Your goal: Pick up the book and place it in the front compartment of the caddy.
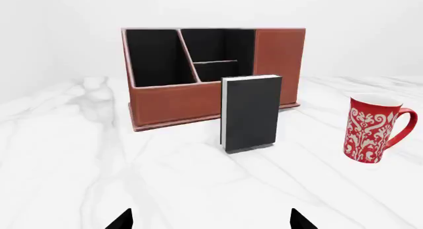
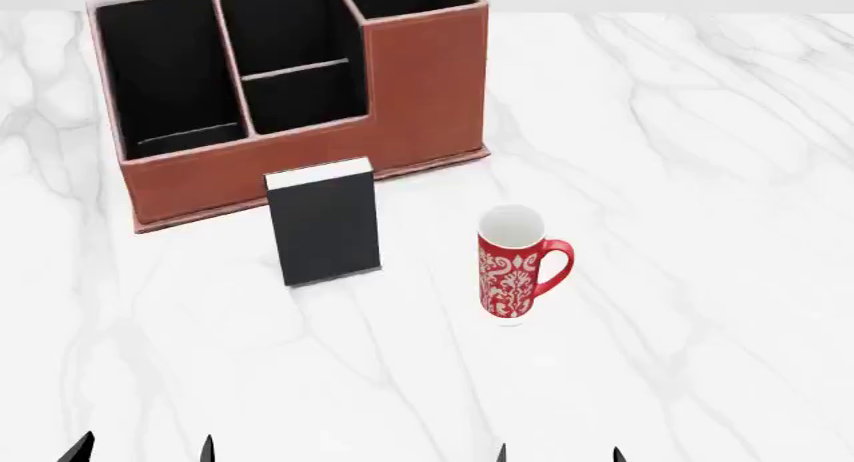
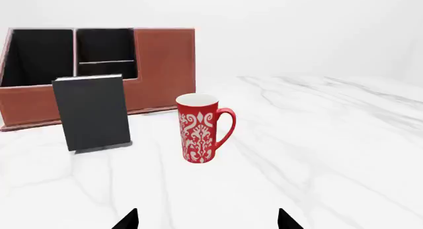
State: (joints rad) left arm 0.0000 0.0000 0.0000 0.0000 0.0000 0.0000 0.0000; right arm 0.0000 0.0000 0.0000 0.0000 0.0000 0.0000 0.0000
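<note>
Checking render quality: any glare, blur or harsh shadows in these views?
Head view: sharp, even light, a faint shadow under the book. Left wrist view: no glare, caddy interior uniformly black. Right wrist view: crisp, a soft shadow under the mug.

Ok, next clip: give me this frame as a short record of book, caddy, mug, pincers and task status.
book: upright black book, standing on the marble table just in front of the caddy
caddy: reddish-brown caddy, front compartment empty
mug: red-and-white mug, robot's right of the book, upright
left pincer: open, holding nothing
right pincer: open, holding nothing
status: book not yet grasped
</note>
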